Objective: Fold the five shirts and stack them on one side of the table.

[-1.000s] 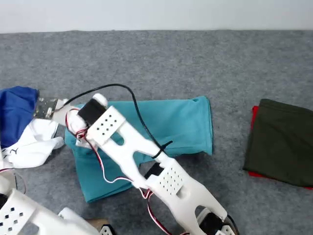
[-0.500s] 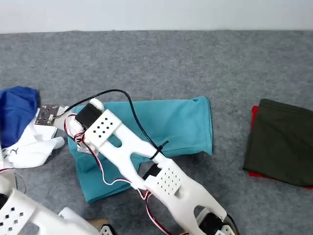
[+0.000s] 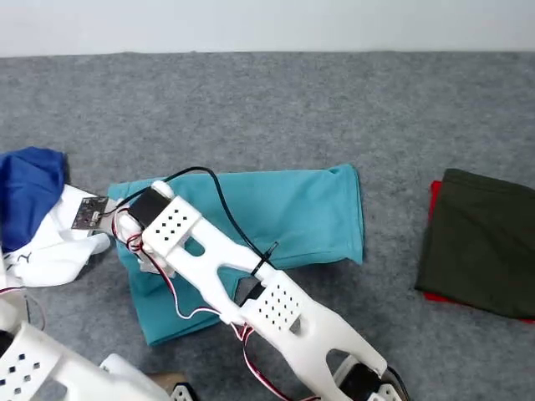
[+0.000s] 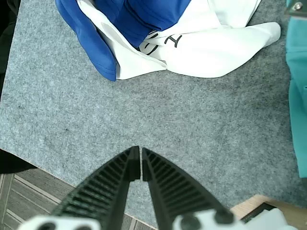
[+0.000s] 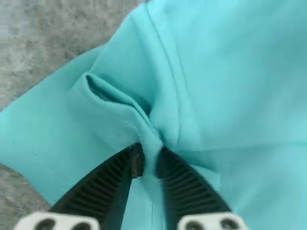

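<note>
Fold of turquoise fabric shirt (image 5: 230, 72) pinched in right gripper (image 5: 146, 160), jaws clamped on cloth at garment's left end, mid-way across grey felt table mat (image 3: 267, 109). Left gripper (image 4: 141, 163) closed on nothing, above near-left mat edge. Heaped at left: white printed shirt (image 3: 58, 242), blue shirt (image 3: 29, 188). At right: folded dark green shirt (image 3: 481, 242) atop red one (image 3: 435, 194).

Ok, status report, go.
Right gripper shut on teal shirt fold. Left gripper shut, over mat. White shirt, blue shirt heaped beside, unfolded.
</note>
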Tool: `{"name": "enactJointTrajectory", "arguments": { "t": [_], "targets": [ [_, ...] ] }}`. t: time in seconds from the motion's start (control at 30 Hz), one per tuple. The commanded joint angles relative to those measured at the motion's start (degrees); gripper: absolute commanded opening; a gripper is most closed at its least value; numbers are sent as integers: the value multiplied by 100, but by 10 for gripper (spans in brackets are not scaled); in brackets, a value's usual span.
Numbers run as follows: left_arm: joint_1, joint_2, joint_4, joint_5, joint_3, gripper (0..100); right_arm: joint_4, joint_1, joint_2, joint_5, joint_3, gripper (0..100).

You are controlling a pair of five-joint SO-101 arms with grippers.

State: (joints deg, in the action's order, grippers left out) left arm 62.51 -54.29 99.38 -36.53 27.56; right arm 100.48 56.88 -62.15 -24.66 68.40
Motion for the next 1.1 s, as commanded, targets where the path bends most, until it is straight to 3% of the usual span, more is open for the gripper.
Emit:
{"name": "enactJointTrajectory", "arguments": {
  "t": [0.0,0.6,0.93,1.07],
  "targets": [
    [0,-70,18,26,-4,13,233,-145,655,-9,149,14],
    [-9,-70,18,18,-4,13,-40,-479,980,35,167,19],
    [-774,-70,53,35,-4,13,4,-620,602,26,167,74],
    [-800,-70,44,35,-4,13,-66,-593,576,-18,167,17]
  ]
}}
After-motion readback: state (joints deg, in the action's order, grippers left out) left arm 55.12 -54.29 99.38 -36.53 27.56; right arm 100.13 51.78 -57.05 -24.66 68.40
